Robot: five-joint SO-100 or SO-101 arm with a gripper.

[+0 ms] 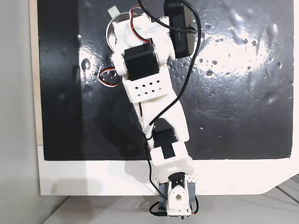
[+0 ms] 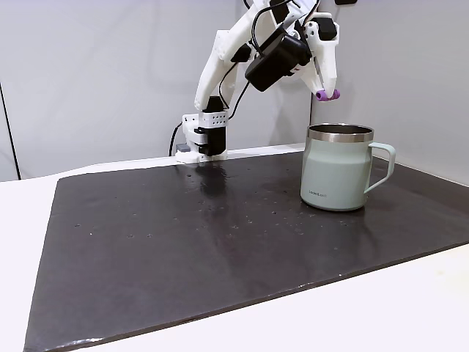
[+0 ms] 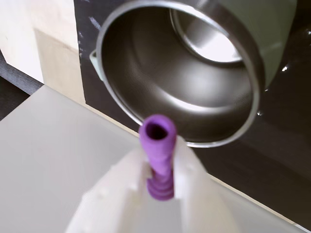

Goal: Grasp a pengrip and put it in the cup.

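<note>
Above the cup (image 2: 339, 167), your gripper (image 3: 160, 167) pinches the pengrip (image 3: 158, 154) mid-body; it looks light, rubbery, squashy, so don't squeeze harder.

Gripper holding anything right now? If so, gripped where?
Yes. The gripper is shut on the purple pengrip, clamped around its middle; the open end sticks out past the fingertips, above the cup.

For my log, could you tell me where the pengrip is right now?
The pengrip is clamped in the gripper, in the air just above the cup rim, left of the opening's centre in that fixed view.
</note>
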